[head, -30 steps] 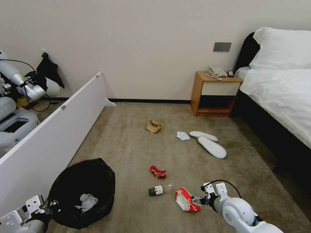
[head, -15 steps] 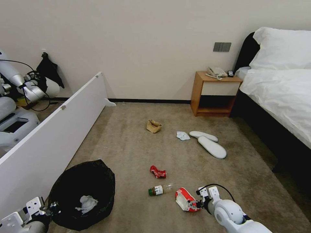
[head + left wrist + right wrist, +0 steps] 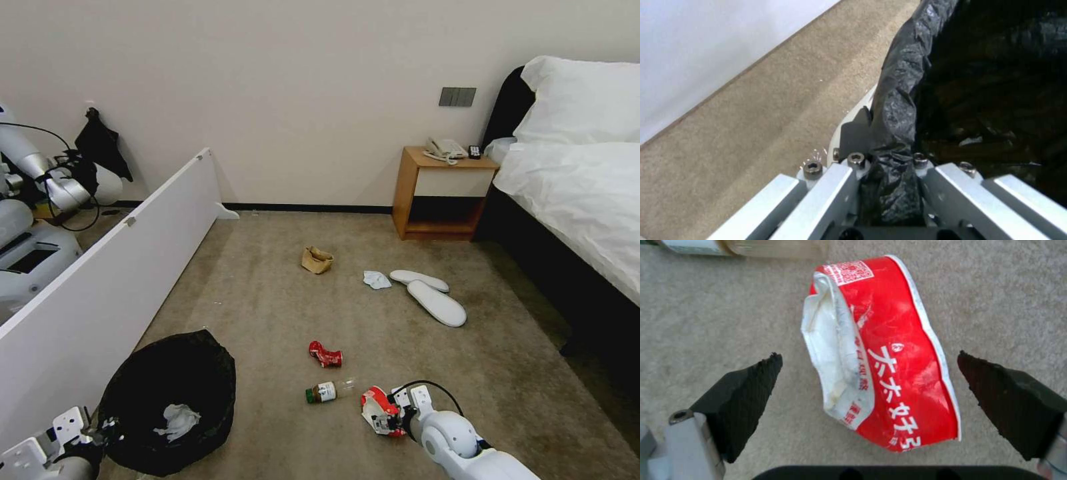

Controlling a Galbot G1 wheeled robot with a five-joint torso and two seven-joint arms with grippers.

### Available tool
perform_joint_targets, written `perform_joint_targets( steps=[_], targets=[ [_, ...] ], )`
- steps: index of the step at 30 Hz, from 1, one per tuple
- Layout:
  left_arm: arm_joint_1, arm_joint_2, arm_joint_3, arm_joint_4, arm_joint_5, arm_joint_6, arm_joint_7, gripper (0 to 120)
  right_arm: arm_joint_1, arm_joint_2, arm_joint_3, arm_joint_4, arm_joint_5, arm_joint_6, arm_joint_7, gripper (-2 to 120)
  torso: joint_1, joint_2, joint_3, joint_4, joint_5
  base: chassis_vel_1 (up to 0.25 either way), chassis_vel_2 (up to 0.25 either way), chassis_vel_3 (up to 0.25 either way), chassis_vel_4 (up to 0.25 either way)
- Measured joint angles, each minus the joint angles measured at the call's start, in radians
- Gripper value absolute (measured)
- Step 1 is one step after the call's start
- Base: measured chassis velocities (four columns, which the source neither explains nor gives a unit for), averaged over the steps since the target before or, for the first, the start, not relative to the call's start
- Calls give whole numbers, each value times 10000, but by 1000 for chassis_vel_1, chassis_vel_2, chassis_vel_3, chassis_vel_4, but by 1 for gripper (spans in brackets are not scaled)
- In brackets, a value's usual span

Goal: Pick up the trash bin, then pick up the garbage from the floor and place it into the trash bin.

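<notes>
Here the right gripper [image 3: 869,368] hangs low over the floor [image 3: 280,300], jaws apart either side of the red-white snack packet [image 3: 882,353], apparently to grasp it. The left gripper [image 3: 887,163] is clamped on the trash bin [image 3: 170,400] rim, keeping it nearby. Still lying out: one can [image 3: 325,354], one bottle [image 3: 328,391], one paper bag [image 3: 317,259], one tissue [image 3: 377,279], two slippers [image 3: 437,302]

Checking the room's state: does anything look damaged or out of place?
Litter lies on the carpet: a crushed can, a bottle on its side, a squashed packet between the open right gripper pads.
</notes>
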Motion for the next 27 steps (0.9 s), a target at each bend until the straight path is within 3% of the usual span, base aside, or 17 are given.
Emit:
perform_joint_targets(
  steps=[27],
  targets=[
    [-3, 11, 27, 60, 42, 0, 22, 2, 492, 1160, -423, -1584, -692, 922, -427, 100, 0, 0, 0, 0, -1, 0, 0, 0, 0]
  ],
)
